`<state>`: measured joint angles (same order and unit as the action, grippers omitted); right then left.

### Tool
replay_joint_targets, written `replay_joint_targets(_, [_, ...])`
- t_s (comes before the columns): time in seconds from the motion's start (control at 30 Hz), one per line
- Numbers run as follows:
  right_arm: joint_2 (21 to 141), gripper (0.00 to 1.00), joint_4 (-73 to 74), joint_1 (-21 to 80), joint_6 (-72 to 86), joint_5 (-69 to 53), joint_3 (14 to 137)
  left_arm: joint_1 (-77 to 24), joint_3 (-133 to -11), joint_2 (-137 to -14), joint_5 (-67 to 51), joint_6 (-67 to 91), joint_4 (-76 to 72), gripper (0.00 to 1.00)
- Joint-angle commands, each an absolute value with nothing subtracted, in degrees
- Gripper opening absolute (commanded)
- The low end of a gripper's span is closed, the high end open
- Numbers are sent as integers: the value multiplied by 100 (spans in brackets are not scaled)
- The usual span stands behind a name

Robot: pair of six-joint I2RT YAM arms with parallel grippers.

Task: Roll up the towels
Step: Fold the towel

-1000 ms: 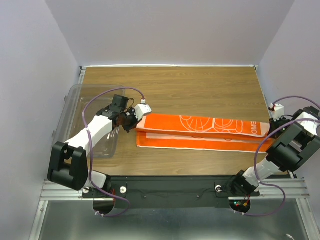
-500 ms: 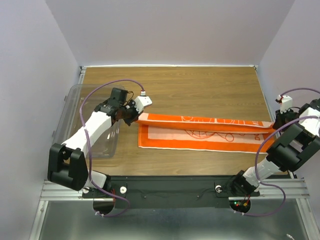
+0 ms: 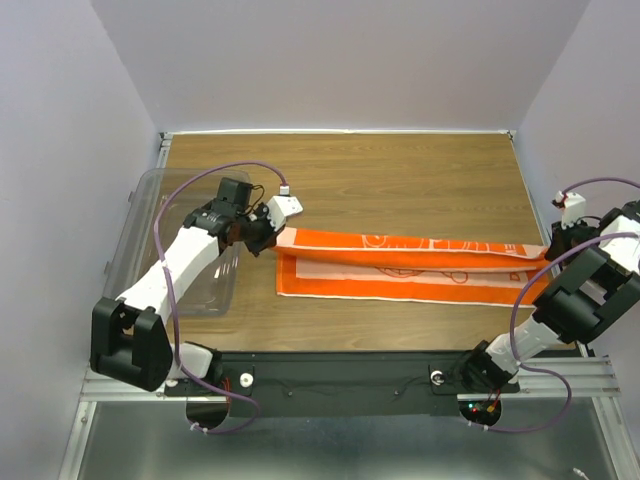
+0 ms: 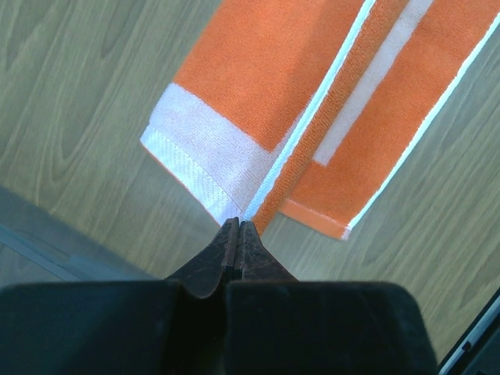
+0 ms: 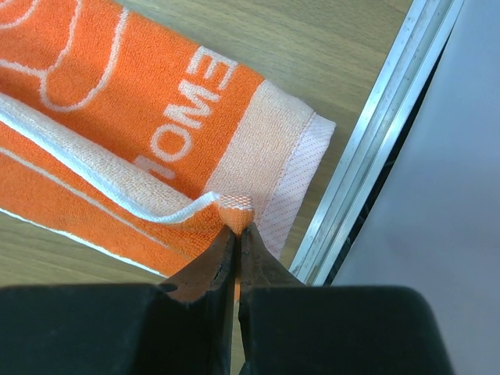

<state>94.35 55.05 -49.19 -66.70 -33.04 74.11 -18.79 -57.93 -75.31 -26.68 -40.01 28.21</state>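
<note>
Arms spread wide; left claw (image 4: 237, 228) and right claw (image 5: 237, 232) each clamp an end corner of the long orange cloth towel (image 3: 400, 287), its right end beside the wooden worktop's (image 3: 400, 185) edge

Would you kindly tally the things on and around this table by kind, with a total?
Orange towel: 1
Clear plastic tub: 1
Robot arms, left and right: 2
Total: 4

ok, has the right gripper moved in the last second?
Yes. The right gripper, shut on the towel corner, lifted slightly, drifting a little toward the back of the table.
</note>
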Motion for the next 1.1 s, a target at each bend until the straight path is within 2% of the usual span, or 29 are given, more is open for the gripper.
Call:
replay_joint_targets(0.0, [9457,0,5528,-5027,-6925,-3287,7524,-1872,-5599,-7383,-2716,-4113,2936,0])
replay_joint_targets(0.4, [9650,1,5441,-5027,-7303,-2910,6970,-1881,-4922,-7760,-2566,-4219,2426,0])
replay_joint_targets(0.6, [9765,10,5309,-5027,-7313,-2865,6759,-1995,-4773,-7884,-2567,-4192,2242,0])
replay_joint_targets(0.7, [9791,21,5309,-5027,-7260,-2848,6802,-2284,-4667,-7858,-2540,-4219,2285,0])
replay_joint_targets(0.73, [9782,28,5309,-5027,-7251,-2848,6829,-2381,-4641,-7823,-2549,-4201,2303,0])
replay_joint_targets(0.77, [9756,44,5309,-5045,-7216,-2865,6899,-2538,-4623,-7709,-2601,-4132,2320,2])
replay_joint_targets(0.9, [9642,60,5344,-5062,-7049,-3014,7101,-2970,-4553,-7471,-2654,-3991,2417,15])
replay_joint_targets(0.93, [9546,65,5379,-5062,-6997,-3093,7145,-3093,-4553,-7462,-2646,-3955,2504,24])
replay_joint_targets(1.07, [9299,71,5554,-5062,-6891,-3331,7356,-3085,-4702,-7436,-2418,-3858,2689,38])
